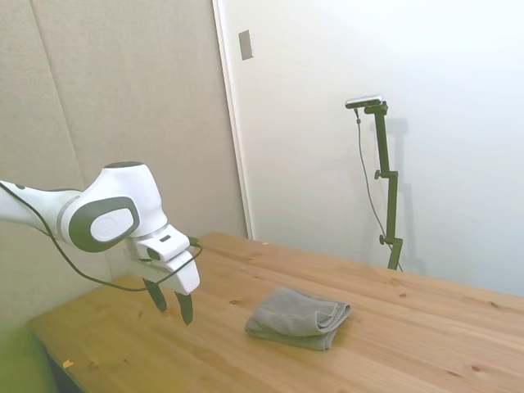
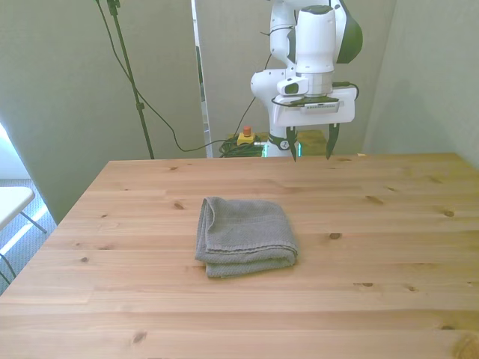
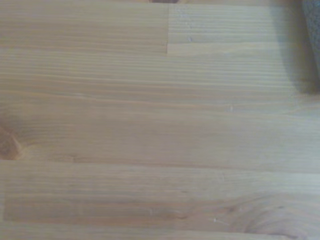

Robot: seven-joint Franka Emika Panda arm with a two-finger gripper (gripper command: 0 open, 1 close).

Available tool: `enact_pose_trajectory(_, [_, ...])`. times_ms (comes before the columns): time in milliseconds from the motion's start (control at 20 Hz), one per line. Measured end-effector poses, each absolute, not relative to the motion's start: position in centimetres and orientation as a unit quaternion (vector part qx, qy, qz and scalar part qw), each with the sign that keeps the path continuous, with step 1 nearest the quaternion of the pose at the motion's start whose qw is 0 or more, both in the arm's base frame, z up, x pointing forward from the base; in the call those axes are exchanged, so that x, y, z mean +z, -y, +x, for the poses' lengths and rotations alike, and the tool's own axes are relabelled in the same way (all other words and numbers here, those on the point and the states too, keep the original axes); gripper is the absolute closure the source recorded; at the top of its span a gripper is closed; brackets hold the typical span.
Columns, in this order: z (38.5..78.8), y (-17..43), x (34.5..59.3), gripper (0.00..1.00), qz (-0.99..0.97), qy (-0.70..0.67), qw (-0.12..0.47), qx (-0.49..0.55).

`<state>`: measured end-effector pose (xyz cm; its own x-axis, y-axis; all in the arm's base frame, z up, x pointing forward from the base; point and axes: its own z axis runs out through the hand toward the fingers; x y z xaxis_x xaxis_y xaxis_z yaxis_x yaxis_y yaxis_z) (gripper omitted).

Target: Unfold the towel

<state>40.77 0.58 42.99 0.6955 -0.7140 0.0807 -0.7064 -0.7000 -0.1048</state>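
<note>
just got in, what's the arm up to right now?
Nothing is being handled yet. The grey towel lies folded near the middle of the wooden table, with its thick layered edges showing on the camera-facing side in the front view. The white arm's pincer hangs open above the table's far edge, clear of the towel and holding nothing. The wrist view shows mostly bare wood, with just a sliver of towel at one edge. The unfolding hasn't started.

One towel (image 2: 245,238), one table (image 2: 389,224), one hand (image 2: 310,146).

Side, front (both wide), wrist close
</note>
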Motion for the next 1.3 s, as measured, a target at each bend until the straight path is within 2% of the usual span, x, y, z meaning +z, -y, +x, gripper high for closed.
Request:
enact_pose_trajectory(300, [41.8, 2.2, 42.8, 0.0, -0.909, -0.409, 0.044, -0.06])
enact_pose_trajectory(650, [46.6, 19.5, 44.8, 0.0, -0.862, -0.491, 0.084, -0.09])
enact_pose_trajectory(750, [48.1, 23.5, 43.9, 0.0, -0.849, -0.511, 0.106, -0.087])
enact_pose_trajectory(900, [50.6, 28.0, 40.9, 0.0, -0.838, -0.523, 0.137, -0.074])
enact_pose_trajectory(1100, [53.0, 29.0, 38.7, 0.0, -0.843, -0.51, 0.155, -0.075])
enact_pose_trajectory(1150, [53.3, 28.6, 38.6, 1.0, -0.845, -0.505, 0.161, -0.078])
enact_pose_trajectory(1300, [53.8, 27.7, 38.5, 1.0, -0.848, -0.496, 0.168, -0.082])
